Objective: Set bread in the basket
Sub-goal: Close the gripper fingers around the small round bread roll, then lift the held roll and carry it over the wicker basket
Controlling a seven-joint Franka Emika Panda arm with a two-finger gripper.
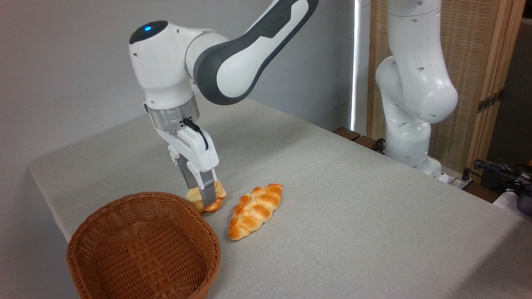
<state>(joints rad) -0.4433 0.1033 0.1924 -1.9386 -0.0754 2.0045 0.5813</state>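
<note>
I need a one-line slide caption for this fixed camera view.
Pincer grips small pale-yellow bun beside empty reddish-brown wicker basket; golden braided loaf lies nearby.

1. At the tabletop's [353, 199] near left corner you have the basket [104, 253].
2. Just behind its right rim sits the bread [193, 194], between the gripper's [203, 195] fingers.
3. Right of the bread lies the braided loaf [254, 210], apart from both.

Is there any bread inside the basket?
No, the basket holds nothing; the bread sits in the gripper just behind its rim.
</note>
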